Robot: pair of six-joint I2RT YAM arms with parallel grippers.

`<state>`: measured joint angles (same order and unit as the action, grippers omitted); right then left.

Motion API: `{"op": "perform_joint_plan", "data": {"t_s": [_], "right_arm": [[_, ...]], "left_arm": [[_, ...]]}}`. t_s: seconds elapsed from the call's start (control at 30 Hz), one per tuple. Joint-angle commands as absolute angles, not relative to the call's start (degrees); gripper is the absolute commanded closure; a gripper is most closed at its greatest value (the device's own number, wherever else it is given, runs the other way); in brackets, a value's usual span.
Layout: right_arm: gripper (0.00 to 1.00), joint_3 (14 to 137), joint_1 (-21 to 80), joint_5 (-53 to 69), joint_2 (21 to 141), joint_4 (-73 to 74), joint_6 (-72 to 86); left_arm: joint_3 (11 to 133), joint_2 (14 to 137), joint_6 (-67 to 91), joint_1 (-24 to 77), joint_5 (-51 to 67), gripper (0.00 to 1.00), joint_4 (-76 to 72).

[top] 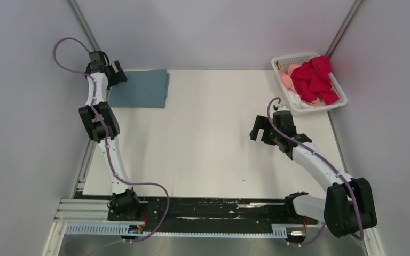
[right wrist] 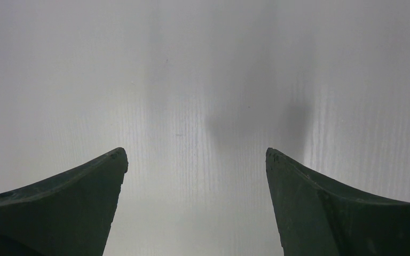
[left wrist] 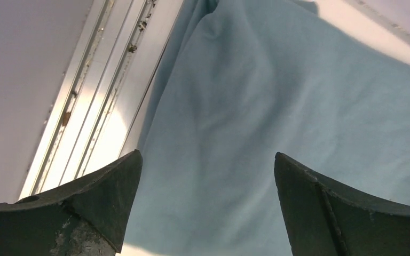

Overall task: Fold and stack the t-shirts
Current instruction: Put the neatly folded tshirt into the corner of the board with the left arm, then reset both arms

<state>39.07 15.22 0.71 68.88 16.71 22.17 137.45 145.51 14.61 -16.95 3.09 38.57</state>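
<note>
Blue-grey t-shirt (left wrist: 277,106) — beneath parted left jaws

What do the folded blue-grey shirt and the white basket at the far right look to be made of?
Blue-grey shirt: soft matte cloth, likely a cotton-type knit; it drapes in shallow wrinkles with no shine. Basket: seemingly rigid moulded plastic, white and smooth; its walls are an even open lattice.
</note>
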Motion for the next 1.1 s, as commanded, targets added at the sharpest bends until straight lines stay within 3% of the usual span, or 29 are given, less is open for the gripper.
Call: {"op": "perform_joint_plan", "data": {"t_s": [0.0,0.17,0.37,0.67,0.8,1.07], "right_arm": [[0.00,41.1,14.9,-4.5,65.0,16.5,24.4],[0.00,40.8,14.8,-2.9,63.8,18.4,26.0],[0.00,38.7,14.8,4.2,61.3,19.0,25.6],[0.00,34.3,14.8,-5.8,56.4,18.2,27.1],[0.00,31.9,14.9,-9.8,53.3,17.0,28.7],[0.00,28.2,14.8,-12.9,44.7,15.1,29.4]], "left_arm": [[138.0,126.5,20.1,-15.6,3.3,0.00,40.4],[119.2,108.8,23.3,-8.9,0.7,0.00,40.1],[78.8,83.5,27.3,2.1,-1.6,0.00,22.9],[37.7,58.2,33.7,18.0,-1.1,0.00,9.0],[30.5,50.1,34.2,19.6,-3.0,0.00,9.5],[28.4,40.6,33.3,19.7,-9.8,0.00,13.3]]}}
